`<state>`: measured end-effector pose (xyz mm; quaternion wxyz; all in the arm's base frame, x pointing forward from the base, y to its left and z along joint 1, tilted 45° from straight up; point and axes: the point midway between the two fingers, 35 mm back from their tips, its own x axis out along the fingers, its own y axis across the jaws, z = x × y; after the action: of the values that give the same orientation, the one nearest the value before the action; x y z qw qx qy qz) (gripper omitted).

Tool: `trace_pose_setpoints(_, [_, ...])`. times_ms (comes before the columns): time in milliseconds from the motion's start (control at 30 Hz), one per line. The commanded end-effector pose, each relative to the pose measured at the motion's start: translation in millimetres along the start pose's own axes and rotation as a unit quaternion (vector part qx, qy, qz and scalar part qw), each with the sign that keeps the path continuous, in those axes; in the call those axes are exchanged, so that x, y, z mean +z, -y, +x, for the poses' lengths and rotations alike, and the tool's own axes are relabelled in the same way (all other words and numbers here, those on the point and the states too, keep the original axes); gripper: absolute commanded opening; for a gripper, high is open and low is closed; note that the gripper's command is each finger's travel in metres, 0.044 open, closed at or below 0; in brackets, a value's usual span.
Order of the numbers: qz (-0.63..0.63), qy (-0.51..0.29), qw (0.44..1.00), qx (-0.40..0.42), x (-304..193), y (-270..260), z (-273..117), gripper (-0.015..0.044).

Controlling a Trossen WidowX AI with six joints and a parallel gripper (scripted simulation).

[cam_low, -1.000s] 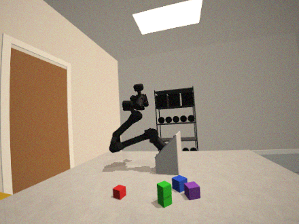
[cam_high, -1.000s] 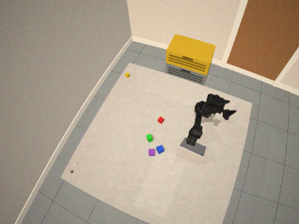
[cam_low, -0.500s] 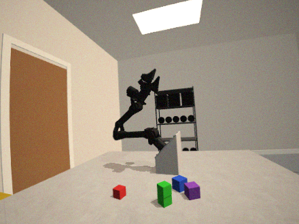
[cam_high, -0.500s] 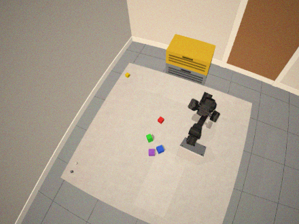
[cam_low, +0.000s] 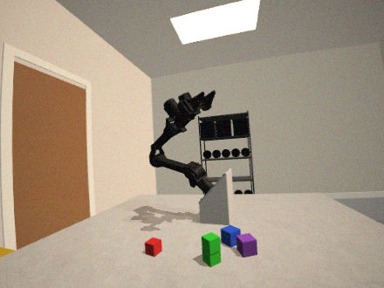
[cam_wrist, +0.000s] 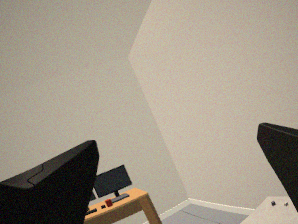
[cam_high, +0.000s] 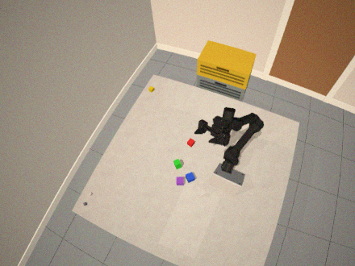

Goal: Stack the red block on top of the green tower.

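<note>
The red block (cam_high: 190,143) (cam_low: 153,247) rests by itself on the pale surface (cam_high: 129,141) (cam_low: 109,270). The green tower (cam_high: 177,164) (cam_low: 211,250) stands upright, two green blocks high, with nothing on its top. In the exterior view the red block is left of the tower, with a gap between them. My gripper (cam_high: 204,136) (cam_low: 209,92) (cam_wrist: 182,141) is open and empty, raised high above the surface. The wrist view shows both fingers wide apart against the walls, and no blocks.
A blue block (cam_high: 190,177) (cam_low: 230,236) and a purple block (cam_high: 180,180) (cam_low: 247,245) sit close together near the tower. A yellow block (cam_high: 151,89) is at the far corner. Two tiny objects lie near the left corner. A yellow cabinet (cam_high: 228,56) stands beyond the edge.
</note>
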<state>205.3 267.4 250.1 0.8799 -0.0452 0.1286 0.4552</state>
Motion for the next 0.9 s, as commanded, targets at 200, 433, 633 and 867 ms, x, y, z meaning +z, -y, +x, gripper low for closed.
trace_pose_setpoints(200, [0.087,-0.146,0.964,-0.203,-57.0,114.3,7.5,0.044])
trace_pose_setpoints(433, [0.131,-0.225,0.914,-0.31,-91.9,171.1,-10.9,0.044])
trace_pose_setpoints(633, [0.173,-0.315,0.83,-0.426,-131.7,226.5,-49.8,0.044])
trace_pose_setpoints(867, [0.213,-0.413,0.707,-0.534,-172.5,273.0,-111.5,0.044])
